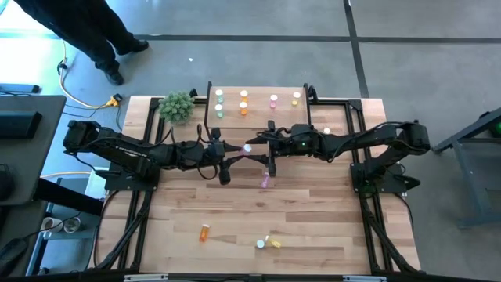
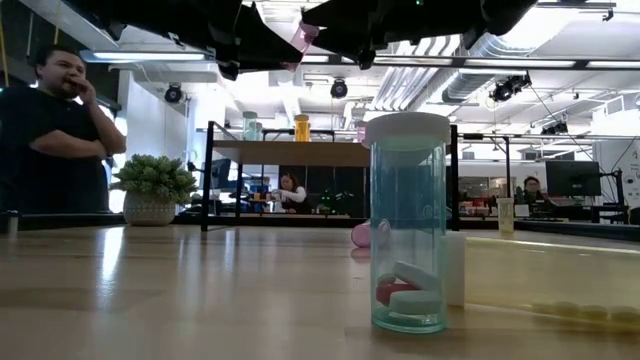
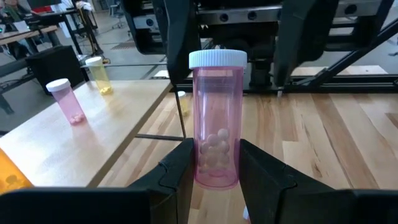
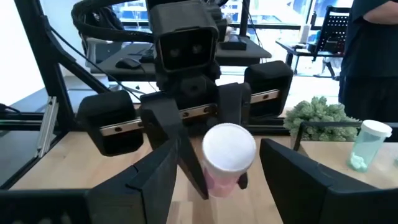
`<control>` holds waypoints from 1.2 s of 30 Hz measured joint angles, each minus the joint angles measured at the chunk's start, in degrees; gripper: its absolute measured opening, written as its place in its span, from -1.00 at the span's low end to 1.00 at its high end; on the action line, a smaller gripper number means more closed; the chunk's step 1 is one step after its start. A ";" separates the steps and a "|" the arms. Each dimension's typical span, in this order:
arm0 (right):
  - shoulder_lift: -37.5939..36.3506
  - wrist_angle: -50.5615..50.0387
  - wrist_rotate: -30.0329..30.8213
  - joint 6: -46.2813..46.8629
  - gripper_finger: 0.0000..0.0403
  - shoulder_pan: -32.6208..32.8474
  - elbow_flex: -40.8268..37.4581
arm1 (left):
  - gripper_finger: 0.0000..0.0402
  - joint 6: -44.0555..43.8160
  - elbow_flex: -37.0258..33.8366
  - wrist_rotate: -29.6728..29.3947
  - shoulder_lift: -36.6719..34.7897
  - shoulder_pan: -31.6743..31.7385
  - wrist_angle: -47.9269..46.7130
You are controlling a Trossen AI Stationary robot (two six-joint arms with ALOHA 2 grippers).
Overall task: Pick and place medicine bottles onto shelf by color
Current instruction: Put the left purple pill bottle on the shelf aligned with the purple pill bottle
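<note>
Shelf (image 1: 258, 88) edge lies near left gripper (image 3: 214, 177) clamping pink bottle (image 3: 216, 118).

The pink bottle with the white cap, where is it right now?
The pink bottle is held in the left end effector above the table's middle, just before the shelf.

Wooden table (image 1: 313, 227) with scattered bottles (image 1: 204, 232), plant (image 1: 177, 106), bottle-topped shelf (image 1: 258, 92).

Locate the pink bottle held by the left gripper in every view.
High view: pink bottle at table centre, between both grippers.
Low view: at the top edge, under the dark arms.
Left wrist view: centre, upright, clamped between fingers.
Right wrist view: white cap facing the camera.
Shared landmark: the shelf.
</note>
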 joint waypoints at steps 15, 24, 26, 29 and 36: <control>0.02 0.96 0.34 2.53 -0.02 -0.02 0.00 | -0.50 -0.01 0.00 -0.01 0.00 0.00 0.40; 0.02 1.38 0.11 2.68 -0.14 -0.02 0.00 | -0.50 0.00 0.00 -0.02 0.00 0.01 0.92; 0.02 1.55 -0.04 2.71 -0.20 -0.02 0.00 | -0.50 0.00 0.00 -0.02 0.00 0.03 0.92; 0.02 1.66 -0.07 3.63 -0.29 -0.02 0.00 | -0.50 0.51 0.00 -0.02 0.00 0.04 1.25; -0.01 1.87 -0.09 5.19 -0.44 -0.03 0.00 | -0.50 2.10 0.00 -0.04 0.02 0.04 2.28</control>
